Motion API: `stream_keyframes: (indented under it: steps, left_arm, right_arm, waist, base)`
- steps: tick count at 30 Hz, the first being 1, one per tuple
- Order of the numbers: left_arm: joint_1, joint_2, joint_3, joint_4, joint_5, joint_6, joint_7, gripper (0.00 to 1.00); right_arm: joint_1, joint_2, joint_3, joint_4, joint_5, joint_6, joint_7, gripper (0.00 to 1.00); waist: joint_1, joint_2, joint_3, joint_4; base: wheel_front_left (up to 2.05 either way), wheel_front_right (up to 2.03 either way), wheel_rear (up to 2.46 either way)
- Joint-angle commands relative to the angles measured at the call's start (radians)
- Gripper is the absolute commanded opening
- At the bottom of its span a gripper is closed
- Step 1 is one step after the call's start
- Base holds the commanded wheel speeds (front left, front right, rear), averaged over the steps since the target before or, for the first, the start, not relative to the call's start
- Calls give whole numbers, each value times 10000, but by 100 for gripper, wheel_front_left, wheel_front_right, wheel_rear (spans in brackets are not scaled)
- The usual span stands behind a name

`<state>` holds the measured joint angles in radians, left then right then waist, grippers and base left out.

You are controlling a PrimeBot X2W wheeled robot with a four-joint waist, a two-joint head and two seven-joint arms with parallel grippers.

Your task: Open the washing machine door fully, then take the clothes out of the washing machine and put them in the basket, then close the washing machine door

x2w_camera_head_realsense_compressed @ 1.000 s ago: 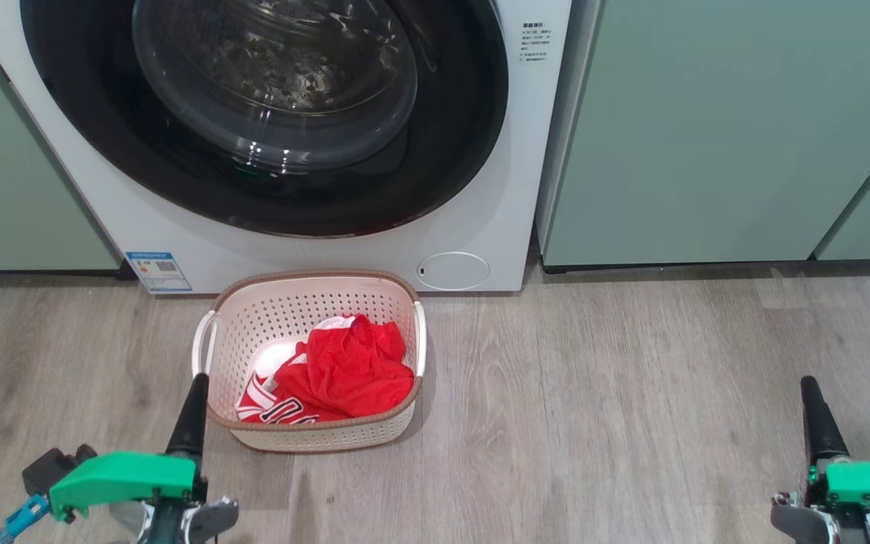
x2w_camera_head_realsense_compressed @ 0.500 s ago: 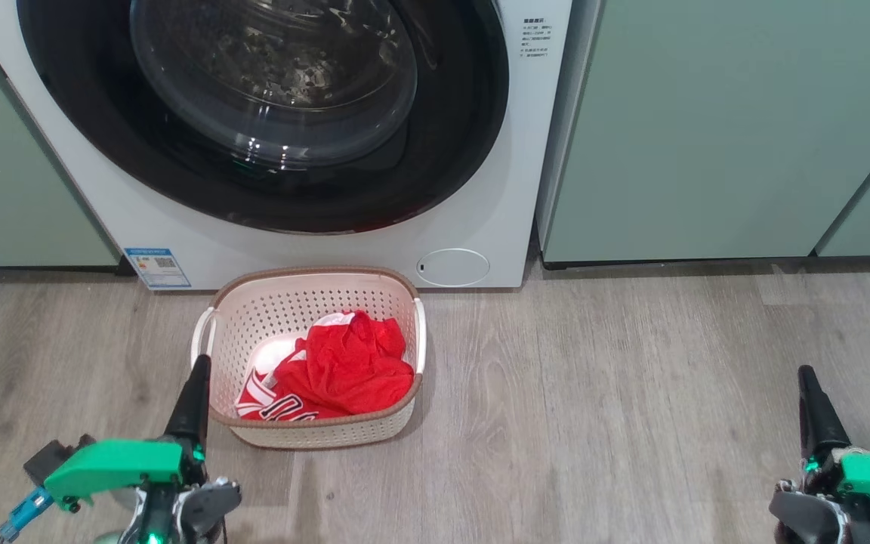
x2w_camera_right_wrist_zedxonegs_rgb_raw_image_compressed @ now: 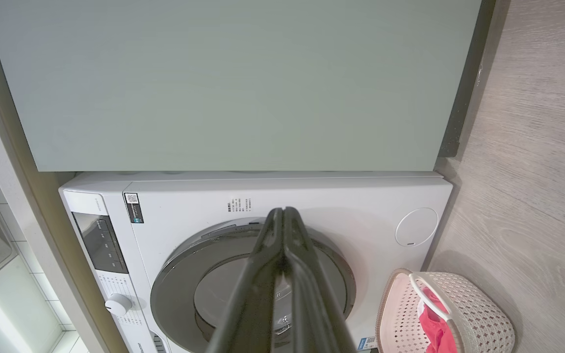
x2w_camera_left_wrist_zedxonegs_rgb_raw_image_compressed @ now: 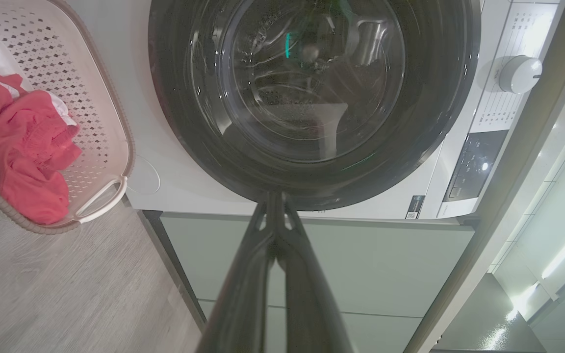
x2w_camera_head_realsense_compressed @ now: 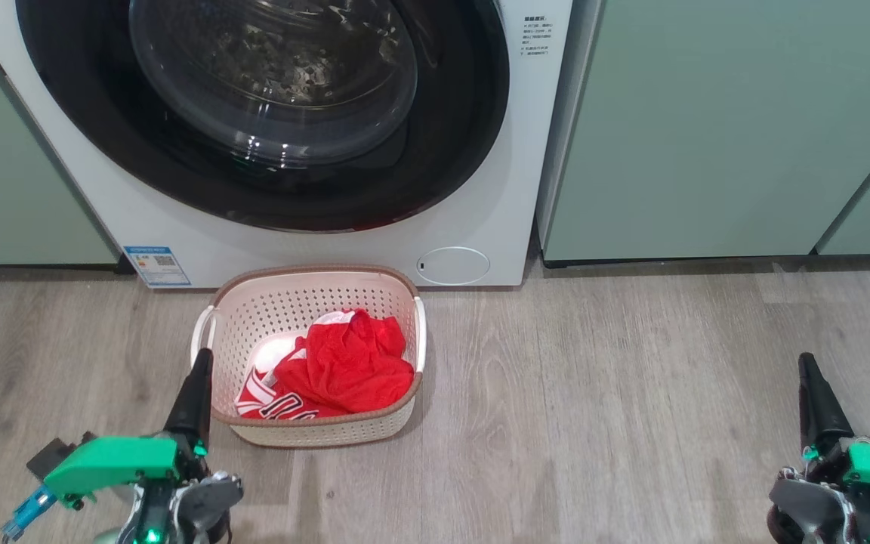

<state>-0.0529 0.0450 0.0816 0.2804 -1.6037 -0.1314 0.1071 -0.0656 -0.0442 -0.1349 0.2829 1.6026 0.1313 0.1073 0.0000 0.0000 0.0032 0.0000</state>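
Crosswise, basket [x2w_camera_head_realsense_compressed: 314, 270] handles [x2w_camera_head_realsense_compressed: 421, 332] left and right

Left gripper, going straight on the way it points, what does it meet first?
Likely the washing machine door, at its black rim, where the left gripper aims; depth is unclear.

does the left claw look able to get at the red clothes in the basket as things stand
Probably yes: the left claw, shut, sits by the left rim of the basket, and the clothes lie uncovered, nothing between. It would need to open first.

Red clothes [x2w_camera_head_realsense_compressed: 344, 366] (cream perforated basket [x2w_camera_head_realsense_compressed: 314, 291])
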Motion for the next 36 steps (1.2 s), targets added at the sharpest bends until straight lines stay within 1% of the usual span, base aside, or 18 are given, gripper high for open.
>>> stream_keyframes:
  steps: [1, 36]
  left_arm:
    - [-552, 53, 325, -354, -47, 8, 63, 0]
    - [-551, 53, 323, -354, -48, 8, 62, 0]
  right_arm:
    - [-423, -60, 209, -382, 59, -6, 61, 0]
    - [-423, -60, 210, -382, 60, -6, 60, 0]
  waist:
    - [0, 0, -1, 0]
    - [0, 0, -1, 0]
  base:
    - [0, 0, 0]
    - [0, 0, 0]
